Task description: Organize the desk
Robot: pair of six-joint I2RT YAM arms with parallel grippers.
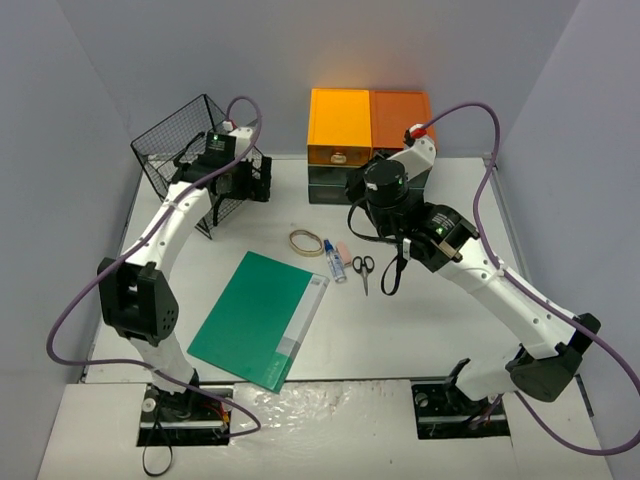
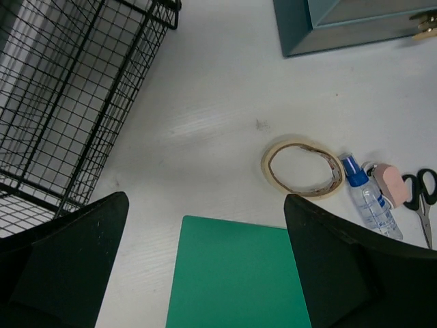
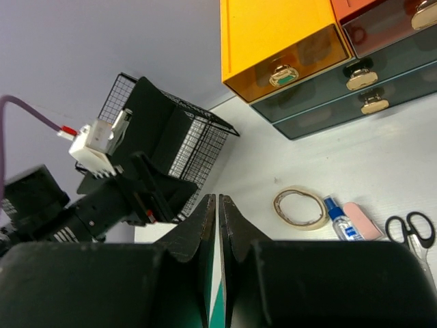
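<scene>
While right gripper [image 3: 218, 199] hangs closed | desk [image 3: 389, 150] lies below

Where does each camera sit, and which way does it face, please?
Top external: above, behind the bases, looking down on the desk; left arm and right arm show.
Left wrist: on the left arm, facing down at tape roll and green folder; open left tool frames the bottom.
Right wrist: on the right arm, facing across to drawer units and wire basket; shut right tool bottom centre.
Shared: both wrist views show the tape roll.
</scene>
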